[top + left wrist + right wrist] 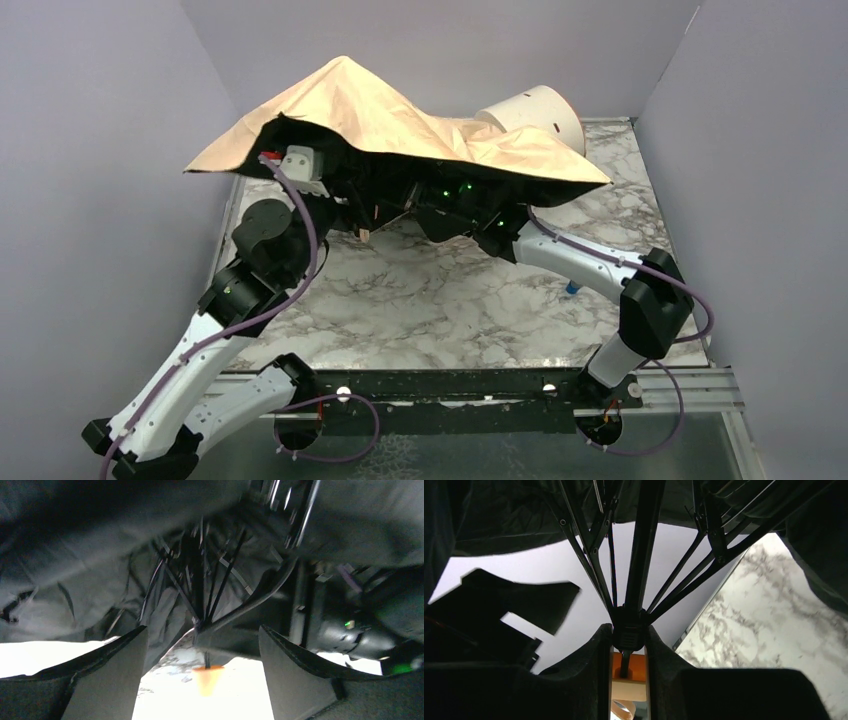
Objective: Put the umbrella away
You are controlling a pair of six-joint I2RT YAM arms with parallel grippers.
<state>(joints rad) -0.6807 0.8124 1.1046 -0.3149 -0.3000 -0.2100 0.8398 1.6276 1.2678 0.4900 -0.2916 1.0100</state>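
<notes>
Draping over both wrists, the half-open umbrella [400, 120] sits above the marble worktop [420, 300], mid-far. The top cam hides both sets of jaws under the fabric. L wrist cam: left jaws spread wide, holding nothing, with black ribs [220, 595] and the peach handle knob [207, 675] seen btwn them, no contact. R wrist cam: right jaws pinched on the umbrella's black hub [629, 630], where the ribs meet. White drum [535, 115] lies on its side far right, fabric against it; contents can't tell.

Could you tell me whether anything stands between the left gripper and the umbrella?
Nothing visible does: the open left gripper sits under the canopy, facing the umbrella directly. The right gripper is shut on its shaft.
</notes>
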